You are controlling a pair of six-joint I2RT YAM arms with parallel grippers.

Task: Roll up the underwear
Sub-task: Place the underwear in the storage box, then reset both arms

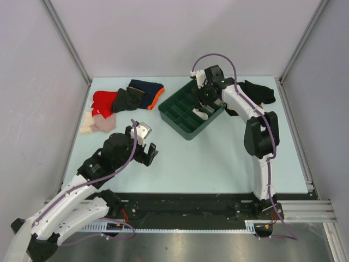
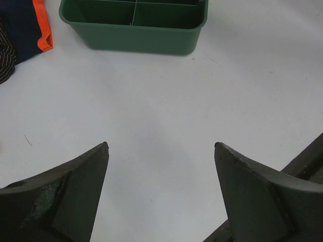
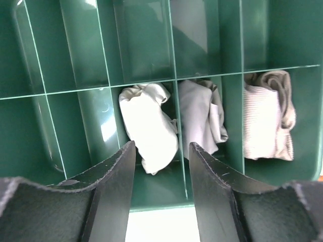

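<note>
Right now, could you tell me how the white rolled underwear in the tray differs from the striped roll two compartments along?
In the right wrist view, the white underwear is plain; the striped roll has fine grey stripes and a taupe band. The white one sits just ahead of the right gripper; the striped one lies off to the side. Both are bundled in compartments of the green tray.

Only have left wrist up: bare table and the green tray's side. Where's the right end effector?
Observer: The right end effector hangs over the green tray, jaws apart, gripping nothing.
Operator: Underwear?
Observer: The white underwear lies bunched in one tray compartment, directly below those jaws.
Operator: Anything beside it?
Observer: A grey roll and a striped roll sit in the next two compartments of the same row.
</note>
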